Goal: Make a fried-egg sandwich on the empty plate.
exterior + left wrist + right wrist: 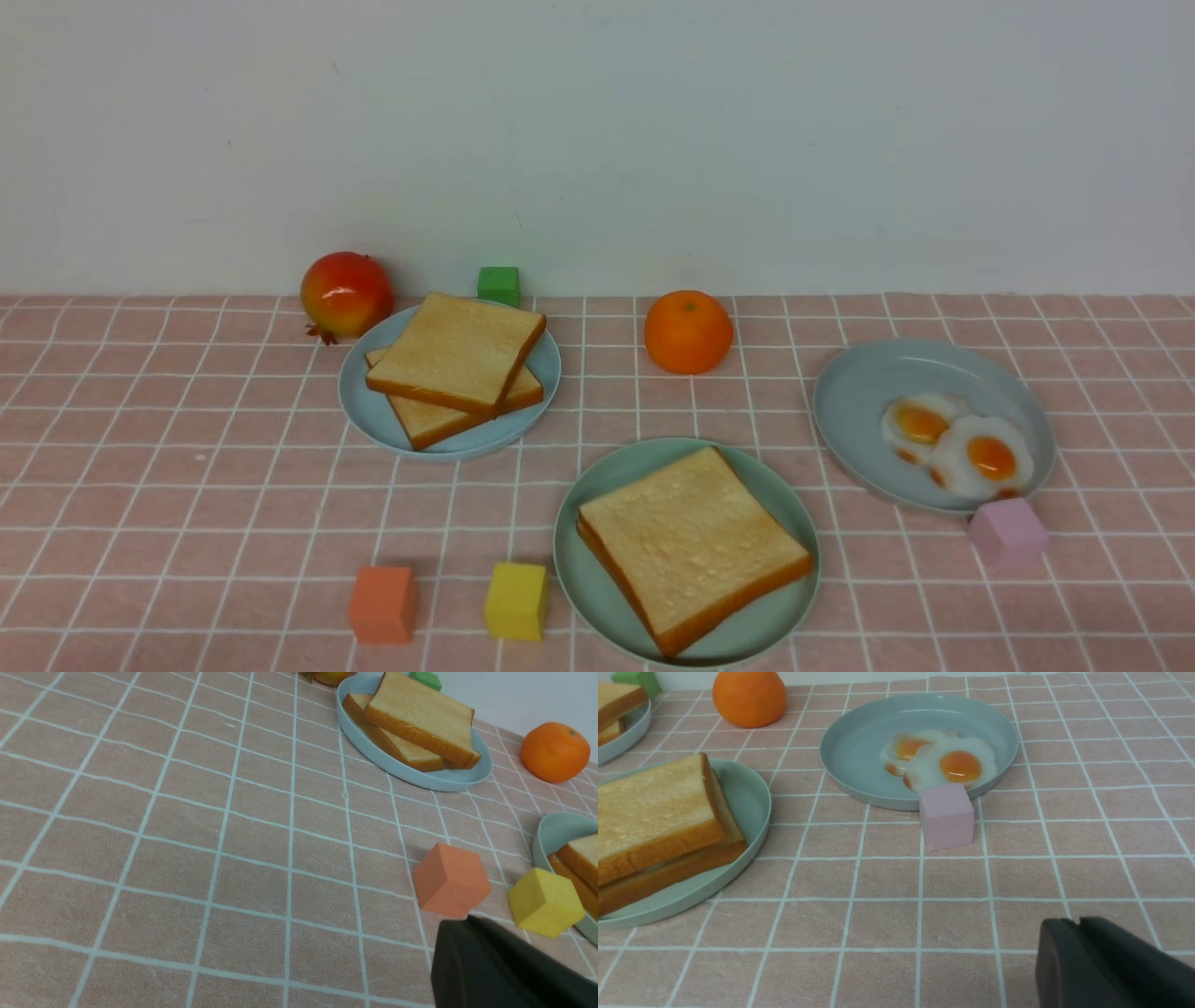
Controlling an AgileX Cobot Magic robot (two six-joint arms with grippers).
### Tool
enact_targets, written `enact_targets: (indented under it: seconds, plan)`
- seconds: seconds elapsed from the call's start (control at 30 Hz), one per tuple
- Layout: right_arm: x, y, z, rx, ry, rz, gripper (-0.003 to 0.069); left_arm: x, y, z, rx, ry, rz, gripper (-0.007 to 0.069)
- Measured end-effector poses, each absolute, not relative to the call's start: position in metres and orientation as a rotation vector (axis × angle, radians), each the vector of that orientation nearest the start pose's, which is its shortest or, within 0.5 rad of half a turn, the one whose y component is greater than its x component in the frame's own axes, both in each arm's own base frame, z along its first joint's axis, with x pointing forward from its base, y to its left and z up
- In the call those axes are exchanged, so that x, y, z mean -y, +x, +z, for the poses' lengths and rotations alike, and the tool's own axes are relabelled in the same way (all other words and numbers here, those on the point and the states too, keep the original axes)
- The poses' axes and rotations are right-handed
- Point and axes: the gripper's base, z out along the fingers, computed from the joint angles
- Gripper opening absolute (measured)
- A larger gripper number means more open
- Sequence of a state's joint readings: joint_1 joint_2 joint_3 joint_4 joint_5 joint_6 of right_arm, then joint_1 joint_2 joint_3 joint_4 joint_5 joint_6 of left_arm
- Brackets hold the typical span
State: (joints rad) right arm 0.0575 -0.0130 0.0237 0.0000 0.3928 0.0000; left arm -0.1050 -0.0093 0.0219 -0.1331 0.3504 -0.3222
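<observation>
Sandwich: you have two toast slices [658,826] stacked on the mint-green plate [597,569] near the desk's front edge, middle. In the right wrist view a pale sliver shows between them; you cannot tell whether it is an egg.
Progress: judging by the stack, your sandwich looks close to done.
Spare eggs: two fried eggs [962,448] overlap on the grey-blue plate [868,392] toward the desk's right edge.
Spare toast: two slices [457,359] sit on the pale blue plate [373,411], left of centre.
Handling: expect the toast to be light, springy and easily dented, so pinch it across opposite crusts. The eggs look thin, floppy and slick, so take one by its white rim.
Left end effector [472,933]: closed, empty, near the orange cube [448,879].
Right end effector [1078,926]: empty; you cannot tell whether its jaws are parted.
</observation>
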Motion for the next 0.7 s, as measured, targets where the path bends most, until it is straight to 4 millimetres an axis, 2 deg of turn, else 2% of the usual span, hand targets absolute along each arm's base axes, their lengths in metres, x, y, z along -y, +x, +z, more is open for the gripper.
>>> enact_targets:
  seconds: [0.7]
  plan:
    - [-0.0032, 0.0518, 0.1706, -1.887, -0.051, 0.045, 0.0097, 0.0097, 0.0524, 0.175, -1.843, -0.286, -0.426, 0.0013]
